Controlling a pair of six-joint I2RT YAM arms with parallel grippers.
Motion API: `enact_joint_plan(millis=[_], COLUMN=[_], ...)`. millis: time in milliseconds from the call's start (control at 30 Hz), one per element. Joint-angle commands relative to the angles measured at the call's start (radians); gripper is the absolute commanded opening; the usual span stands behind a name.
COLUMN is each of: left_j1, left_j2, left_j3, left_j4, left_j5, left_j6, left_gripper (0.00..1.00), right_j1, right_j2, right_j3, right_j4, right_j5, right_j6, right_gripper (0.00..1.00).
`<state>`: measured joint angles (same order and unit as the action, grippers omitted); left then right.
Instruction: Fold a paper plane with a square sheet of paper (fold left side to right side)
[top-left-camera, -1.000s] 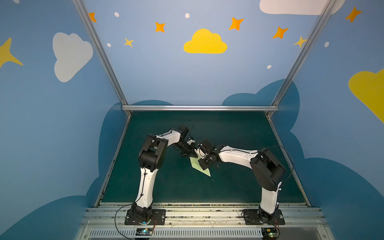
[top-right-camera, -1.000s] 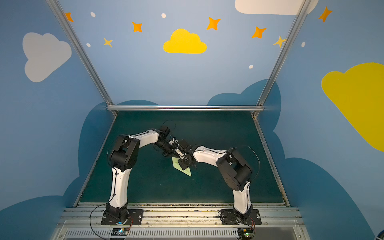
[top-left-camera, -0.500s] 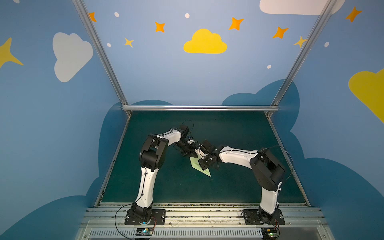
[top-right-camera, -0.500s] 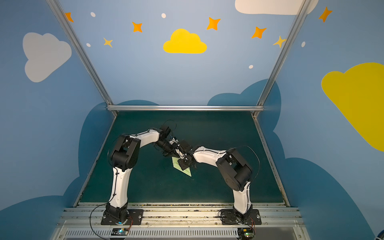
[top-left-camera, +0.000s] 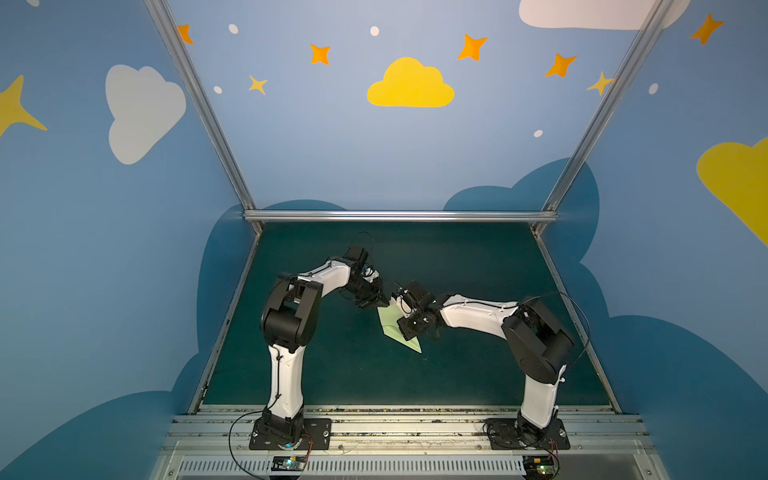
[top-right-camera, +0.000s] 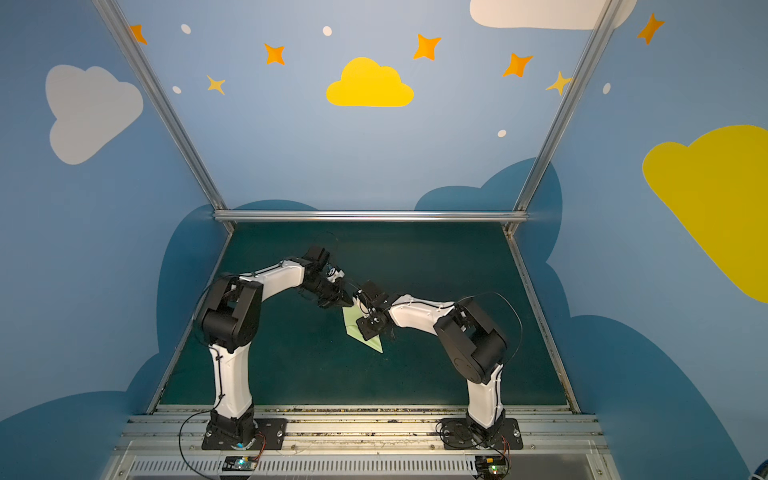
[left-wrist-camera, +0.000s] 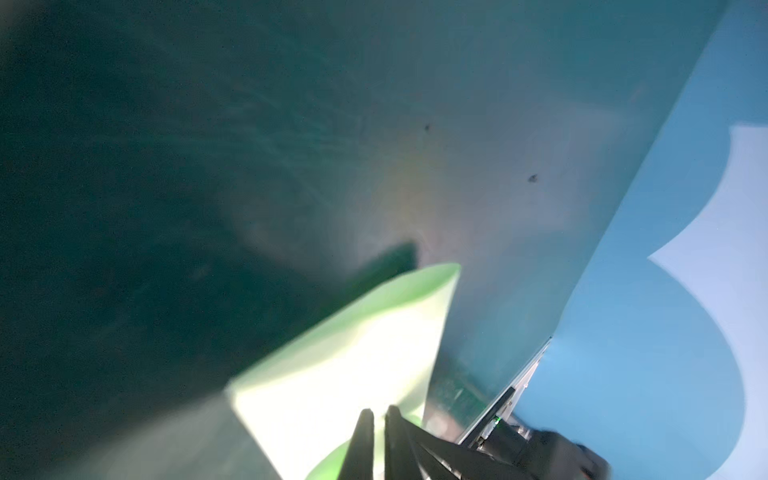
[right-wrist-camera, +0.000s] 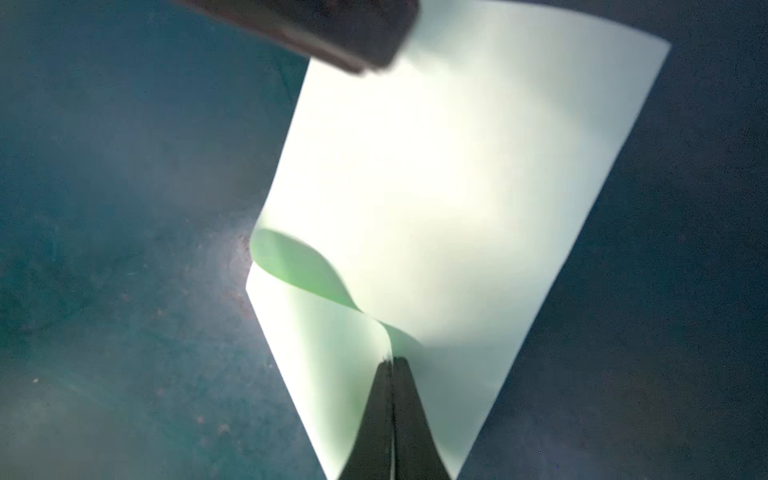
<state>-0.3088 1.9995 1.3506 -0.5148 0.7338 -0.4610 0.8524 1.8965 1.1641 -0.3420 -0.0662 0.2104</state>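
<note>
The square sheet of paper (top-left-camera: 388, 322) (top-right-camera: 352, 322) is pale green and lies mid-mat, partly bent over itself. In the right wrist view the sheet of paper (right-wrist-camera: 457, 166) curls into a loose loop, with no flat crease. My right gripper (right-wrist-camera: 390, 359) is shut on the paper's doubled edge, and in a top view the right gripper (top-left-camera: 402, 329) sits over its right side. My left gripper (left-wrist-camera: 379, 410) is slightly open at the paper (left-wrist-camera: 353, 361) near a corner. In a top view the left gripper (top-left-camera: 381, 303) is at the paper's far end. No paper plane shape shows.
The dark green mat (top-left-camera: 457, 257) is bounded by blue walls and an aluminium rail (top-left-camera: 399, 215) at the back. Both arm bases stand on the metal rails at the front edge (top-left-camera: 399, 428). The two wrists are close together over the paper.
The right gripper stays shut on the paper in the same spot, but the left gripper has moved back and to the left, and the left arm's elbow has shifted only slightly.
</note>
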Motion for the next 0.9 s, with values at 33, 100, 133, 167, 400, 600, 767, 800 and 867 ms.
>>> enact_joint_plan(millis=[33,100,133,167,400,600,767,800,867], left_j1=[-0.004,-0.018,-0.027,-0.037,-0.124,-0.16,-0.173,-0.176,-0.18], left_j2=[-0.132,-0.187,-0.209,-0.226,-0.271,-0.241,-0.219,-0.214,-0.208], left_j3=[-0.134,-0.209,-0.241,-0.265,-0.393,-0.411,-0.422,-0.425,-0.431], left_j4=[0.164,0.22,0.243,0.264,0.399,0.441,0.456,0.459,0.465], left_j5=[-0.013,-0.019,-0.026,-0.03,-0.05,-0.053,-0.062,-0.06,-0.06], left_j6=[-0.122,-0.164,-0.18,-0.198,-0.296,-0.315,-0.313,-0.314,-0.313], left_gripper=[0.04,0.04,0.04,0.04,0.04,0.04,0.04,0.04,0.04], right_j1=[0.002,0.003,0.004,0.002,0.002,0.003,0.002,0.001,0.0], right_j2=[0.027,0.027,0.025,0.026,0.028,0.027,0.029,0.03,0.03], right_j3=[-0.042,-0.043,-0.044,-0.044,-0.047,-0.047,-0.043,-0.043,-0.041], right_j4=[-0.001,-0.001,0.0,-0.001,-0.005,-0.009,-0.012,-0.012,-0.014], right_j5=[0.0,0.001,0.002,0.002,0.008,0.012,0.012,0.014,0.015], right_j6=[0.018,0.017,0.019,0.018,0.018,0.015,0.014,0.015,0.014], right_gripper=[0.0,0.0,0.0,0.0,0.0,0.0,0.0,0.0,0.0])
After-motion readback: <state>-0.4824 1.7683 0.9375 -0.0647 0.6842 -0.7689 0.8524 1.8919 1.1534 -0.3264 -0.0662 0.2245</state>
